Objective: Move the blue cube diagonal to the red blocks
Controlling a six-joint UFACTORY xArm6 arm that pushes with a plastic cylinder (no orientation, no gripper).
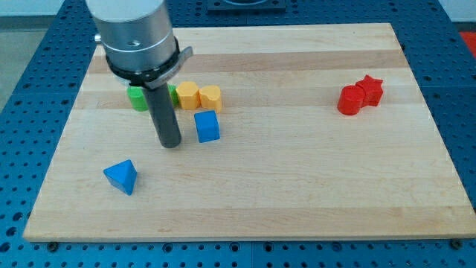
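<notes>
Pale wooden board [297,186] on a blue perforated bench [461,149]. My tip [171,144] down on the board, clamped on nothing — just left of the blue cube [207,126], a small gap between. Red cylinder [349,100] and red star [370,90] touching, well apart at the view's right. Yellow blocks [198,96] and green blocks [137,97] above the cube; blue triangular block [121,176] at lower left.

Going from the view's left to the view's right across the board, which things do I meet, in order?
Blue triangular block → green block → my tip → blue cube → red cylinder → red star block. The second green block and two yellow blocks are left out: their places overlap others.
</notes>
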